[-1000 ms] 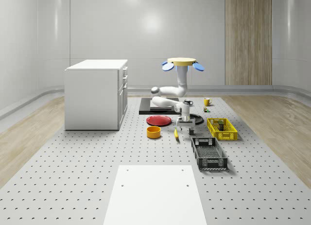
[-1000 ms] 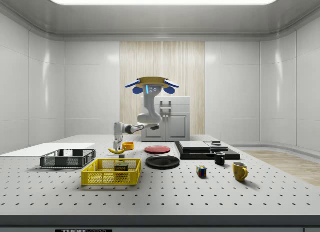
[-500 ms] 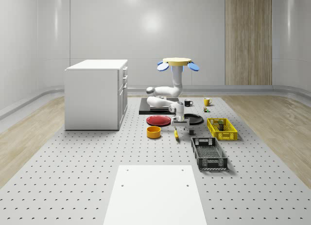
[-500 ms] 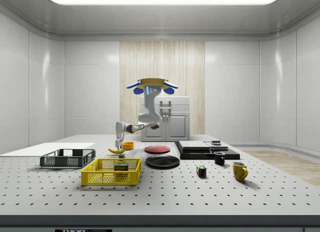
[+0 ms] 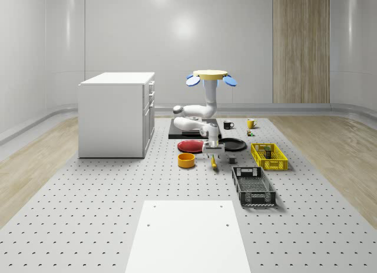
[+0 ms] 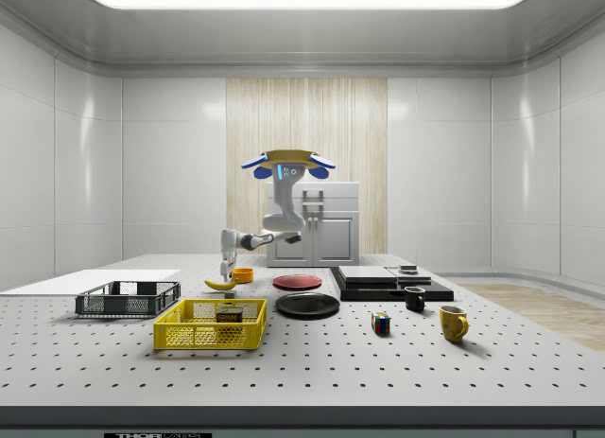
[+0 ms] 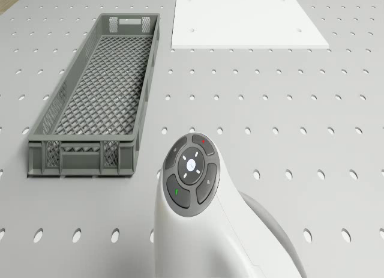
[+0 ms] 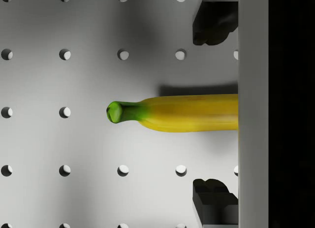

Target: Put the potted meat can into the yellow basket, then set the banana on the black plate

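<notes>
Half done, by our reading: the can (image 6: 228, 316) sat inside the yellow basket (image 6: 208, 336), which stood toward the surface's (image 5: 88, 214) edge on the whole-scene view's right, so we judged the first half of the job complete. The banana (image 8: 182, 114) was another matter. It lay flat on the surface near the middle, just beside an orange bowl (image 5: 186, 160) and a short way from the black plate (image 5: 234, 144), and nothing rested on that plate.

The drone (image 5: 207, 77) hovered above the middle of the surface, roughly over the red plate (image 5: 192, 145) and the black one, with its arm bent down and forward. The claw (image 8: 211, 112) hung low over the banana, pointing straight down. In the wrist view we saw its fingers (image 8: 211, 26) spread wide, one on each side of the fruit and apart from it, with the green stem poking out beyond them. Nothing was gripped.

From the side, the claw (image 6: 227, 272) stood just above the banana (image 6: 221, 284), and we could not tell whether the fingertips had reached the surface. A grey crate (image 7: 96, 92) lay ahead of the drone, toward the white panel near the surface's front edge.

What remained, as we judged it: closing on the banana, lifting it, carrying it the short way to the black plate and setting it down there.
</notes>
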Robot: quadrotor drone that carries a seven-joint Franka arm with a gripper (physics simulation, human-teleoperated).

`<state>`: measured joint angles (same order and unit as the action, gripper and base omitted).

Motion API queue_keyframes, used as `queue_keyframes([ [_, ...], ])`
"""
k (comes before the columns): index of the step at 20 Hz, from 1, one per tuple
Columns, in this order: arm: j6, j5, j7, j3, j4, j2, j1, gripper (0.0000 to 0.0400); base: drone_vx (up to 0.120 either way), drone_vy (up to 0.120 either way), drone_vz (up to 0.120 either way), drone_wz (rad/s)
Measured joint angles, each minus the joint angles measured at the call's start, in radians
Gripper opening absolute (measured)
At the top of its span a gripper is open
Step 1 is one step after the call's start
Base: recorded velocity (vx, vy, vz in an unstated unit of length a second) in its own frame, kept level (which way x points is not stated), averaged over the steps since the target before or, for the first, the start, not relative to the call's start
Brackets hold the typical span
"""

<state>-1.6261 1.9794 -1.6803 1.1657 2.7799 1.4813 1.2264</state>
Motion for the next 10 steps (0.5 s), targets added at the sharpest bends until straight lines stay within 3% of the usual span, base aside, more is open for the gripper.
queue_keyframes([
  [10, -0.016, 0.039, 0.002, -0.037, -0.058, -0.022, 0.044, 0.0400, 0.000, 0.000, 0.000, 0.000],
])
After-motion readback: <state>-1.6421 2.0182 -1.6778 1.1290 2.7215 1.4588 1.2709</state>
